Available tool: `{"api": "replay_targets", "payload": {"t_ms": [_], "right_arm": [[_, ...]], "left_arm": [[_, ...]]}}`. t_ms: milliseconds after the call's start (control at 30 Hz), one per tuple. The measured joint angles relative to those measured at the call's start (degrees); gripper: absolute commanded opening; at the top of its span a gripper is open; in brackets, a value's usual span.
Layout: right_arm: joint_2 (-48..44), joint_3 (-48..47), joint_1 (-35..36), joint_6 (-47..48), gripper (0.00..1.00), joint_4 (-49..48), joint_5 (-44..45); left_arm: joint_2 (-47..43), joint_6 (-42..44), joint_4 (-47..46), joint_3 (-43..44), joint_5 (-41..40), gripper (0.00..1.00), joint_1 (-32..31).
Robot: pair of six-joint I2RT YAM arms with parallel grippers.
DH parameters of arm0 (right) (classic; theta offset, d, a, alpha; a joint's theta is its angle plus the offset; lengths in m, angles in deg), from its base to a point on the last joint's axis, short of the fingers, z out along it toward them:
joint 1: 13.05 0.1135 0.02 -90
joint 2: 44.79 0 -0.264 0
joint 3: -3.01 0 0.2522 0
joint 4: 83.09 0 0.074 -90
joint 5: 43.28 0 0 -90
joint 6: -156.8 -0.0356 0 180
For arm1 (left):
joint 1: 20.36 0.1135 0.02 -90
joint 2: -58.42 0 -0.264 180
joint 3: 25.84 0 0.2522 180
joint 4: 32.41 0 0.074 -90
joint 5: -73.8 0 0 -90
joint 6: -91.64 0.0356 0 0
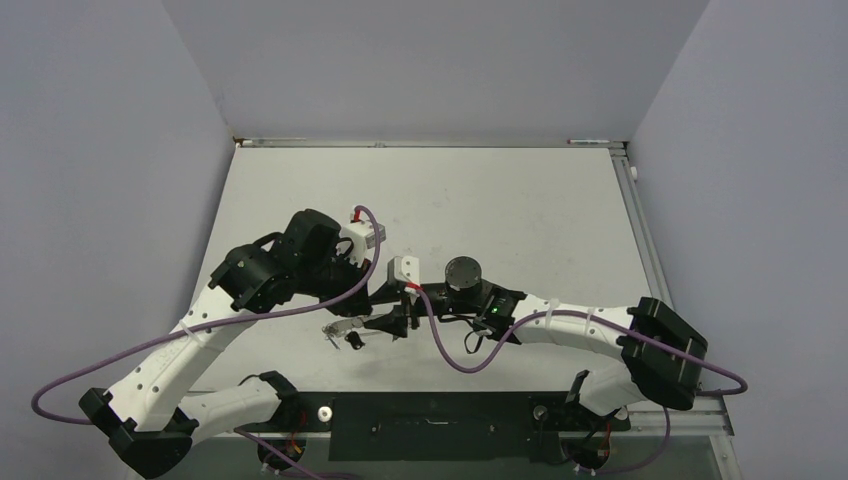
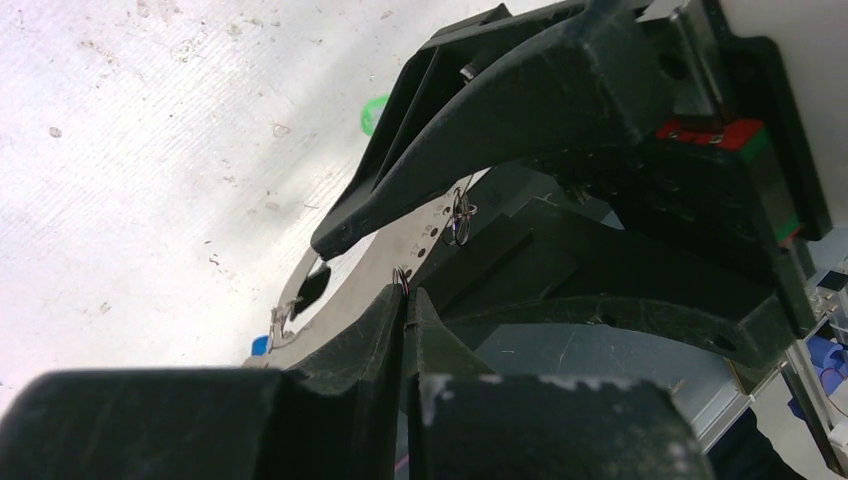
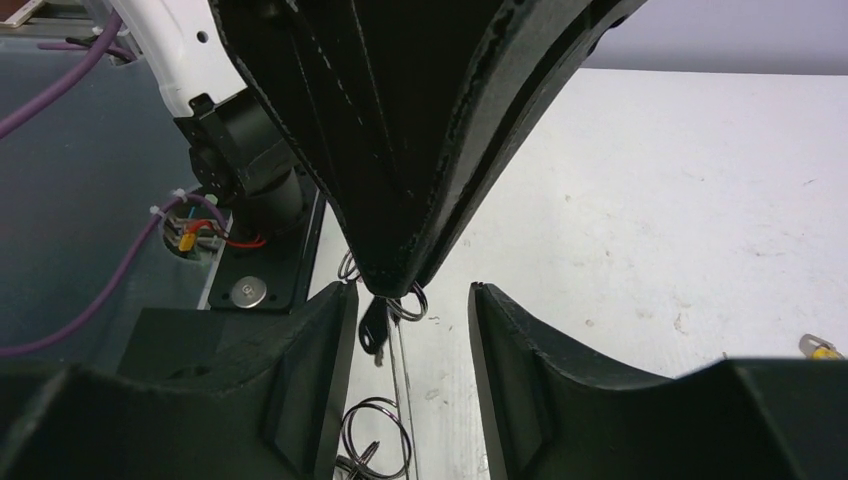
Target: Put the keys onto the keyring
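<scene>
My left gripper (image 2: pixel 408 292) is shut on a thin wire ring, the keyring (image 3: pixel 411 303), which shows just under its tip in the right wrist view. A black key (image 3: pixel 373 330) hangs at the far end of the flat metal piece. My right gripper (image 3: pixel 412 292) is open, with its fingers on either side of the left gripper's tip (image 3: pixel 395 270). In the top view both grippers meet well above the table, the left (image 1: pixel 398 312) and the right (image 1: pixel 385 326). Another wire ring (image 3: pixel 375 435) hangs below. A green key (image 2: pixel 372 112), a blue key (image 2: pixel 260 345) and a yellow key (image 3: pixel 822 350) lie apart.
A flat silvery metal piece (image 2: pixel 345 275) with a black key hangs over the white table (image 1: pixel 500 200) beside the grippers; it also shows in the top view (image 1: pixel 340 328). The black base plate (image 1: pixel 430 425) runs along the near edge. Purple cables (image 1: pixel 450 350) loop nearby.
</scene>
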Motion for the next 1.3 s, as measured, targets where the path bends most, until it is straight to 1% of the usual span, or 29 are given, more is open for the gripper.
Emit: {"api": "replay_targets", "payload": {"t_ms": [67,233,333,400,533,567,600,633,733,767,833,1167,1300], "right_arm": [[0.5,0.0,0.0,-0.2,0.39,-0.2,-0.5],[1.0,0.0,0.0,-0.5,0.20,-0.3,-1.2],[1.0,0.0,0.0,-0.6,0.14,-0.4,-1.6],[1.0,0.0,-0.1,-0.7,0.06,-0.4,-1.8],[1.0,0.3,-0.5,-0.9,0.05,-1.6,-1.9],[1.0,0.3,-0.5,-1.0,0.05,-1.7,-1.9],[1.0,0.4,-0.6,-1.0,0.05,-1.7,-2.0],[1.0,0.4,-0.7,-1.1,0.05,-1.8,-2.0],[1.0,0.8,-0.8,-1.5,0.05,-2.6,-1.9],[1.0,1.2,-0.9,-1.8,0.05,-2.7,-1.8],[1.0,2.0,-1.1,-2.0,0.05,-2.8,-1.6],[-0.3,3.4,-1.5,-2.8,0.05,-4.3,-0.8],[-1.4,3.8,-1.4,-2.8,0.05,-3.7,2.3]], "left_arm": [[0.0,0.0,0.0,0.0,0.1,0.00,0.0],[0.0,0.0,-0.1,0.0,0.2,0.00,0.0],[0.0,0.0,-0.2,0.0,0.2,0.00,0.0],[0.0,0.0,-0.2,0.0,0.2,0.00,0.0],[0.0,0.0,-0.5,0.0,0.2,0.00,0.0],[0.0,0.0,-0.6,0.0,0.1,0.01,0.0],[0.0,0.0,-0.7,0.0,0.1,0.09,0.0],[0.0,-0.1,-0.8,0.0,0.0,0.19,0.0],[-0.1,-0.2,-1.0,0.0,-0.1,0.38,0.0],[-0.2,-0.4,-1.1,0.0,0.0,0.42,0.0],[-0.7,-0.5,-1.2,0.0,-0.1,0.47,0.0],[-4.7,-1.0,-3.1,0.0,-0.4,0.49,0.0],[-8.7,-1.5,-7.0,-3.3,-2.4,0.52,0.0]]}}
